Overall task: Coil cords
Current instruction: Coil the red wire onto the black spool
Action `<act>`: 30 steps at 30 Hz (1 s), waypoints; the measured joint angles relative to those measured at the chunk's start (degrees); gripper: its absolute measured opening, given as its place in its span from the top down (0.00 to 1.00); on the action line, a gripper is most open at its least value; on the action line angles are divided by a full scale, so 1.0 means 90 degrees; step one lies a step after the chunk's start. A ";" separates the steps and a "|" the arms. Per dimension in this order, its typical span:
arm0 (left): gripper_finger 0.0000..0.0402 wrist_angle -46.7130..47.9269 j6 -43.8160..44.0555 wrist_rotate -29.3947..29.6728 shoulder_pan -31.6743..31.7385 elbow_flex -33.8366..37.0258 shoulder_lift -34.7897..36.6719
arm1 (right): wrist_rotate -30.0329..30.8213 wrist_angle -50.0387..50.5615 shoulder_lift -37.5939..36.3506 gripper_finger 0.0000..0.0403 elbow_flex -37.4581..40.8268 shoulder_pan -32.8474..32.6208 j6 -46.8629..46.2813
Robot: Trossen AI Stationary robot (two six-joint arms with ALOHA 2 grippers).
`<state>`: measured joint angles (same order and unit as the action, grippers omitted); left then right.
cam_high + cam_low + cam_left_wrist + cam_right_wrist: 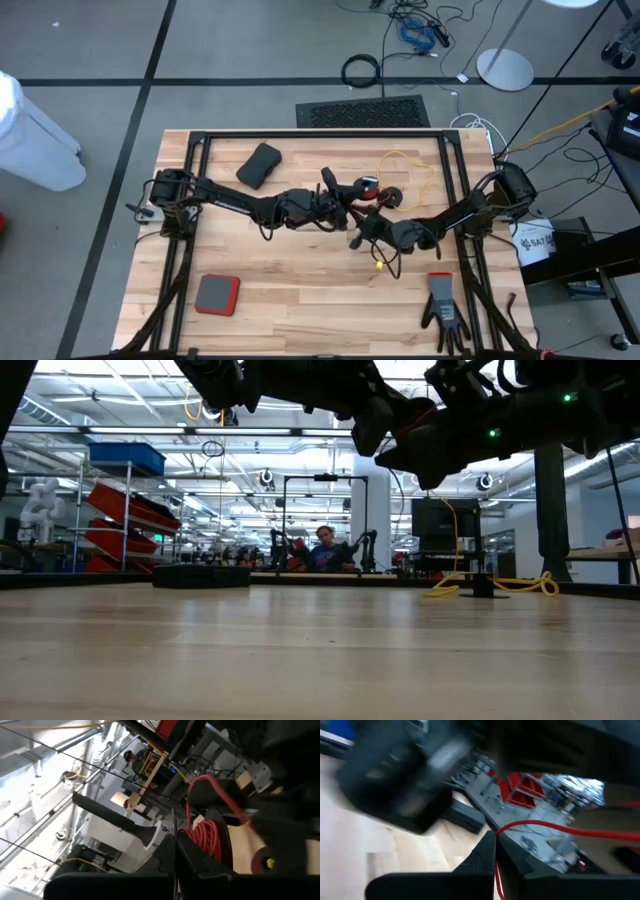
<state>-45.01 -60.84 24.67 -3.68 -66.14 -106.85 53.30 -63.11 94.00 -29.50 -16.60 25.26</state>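
Step in hand: winding the red cord (555, 829) onto its reel, judged from the coil (205, 836) already built up there.
Left claw: left gripper (335, 192), centre of the high view, above the table (300, 300); fingers together. Whether it pinches anything cannot be told; the coil sits just beyond its tips.
Right claw: right gripper (362, 228), just right of and below the left one in the high view; fingers (475, 857) clamped on the red cord, which leaves the tips and runs to the right edge of the right wrist view.
Red cord location: between the two claws, centre of the high view, raised off the table.
Yellow cord location: yellow cord (415, 165) lies loose on the table, upper right of centre in the high view, untouched; in the low view its small black reel (483, 588) sits at right.
Advice, tension: keep the run between the claws lightly taut so the turns lie side by side.
Advice, grip: let the cord slide through the right claw, not drag.
Risk: the two claws work close together; a wide turn could bring them into contact.
Clearance: black pouch (260, 165), red pad (217, 294) and glove (443, 312) lie well apart from the work.
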 joint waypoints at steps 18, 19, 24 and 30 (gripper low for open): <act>1.00 0.0089 0.0389 0.0054 0.0027 0.0006 0.0001 | 0.0432 0.0448 0.0000 1.00 0.0000 0.0005 -0.0857; 1.00 0.0111 0.0388 0.0061 0.0035 0.0004 0.0001 | 0.0426 0.0541 0.0000 1.00 0.0000 0.0005 -0.0980; 1.00 0.0498 0.0425 0.0070 0.0056 0.0004 -0.0041 | 0.0415 0.0707 0.0000 1.00 0.0000 0.0008 -0.1339; 1.00 0.0610 0.0566 0.0129 0.0063 -0.0008 -0.0234 | -0.0055 0.0935 -0.0002 1.00 -0.0315 0.0109 -0.1438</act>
<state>-39.52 -55.75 25.82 -3.11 -66.21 -108.96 52.81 -54.70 93.97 -32.33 -15.62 12.32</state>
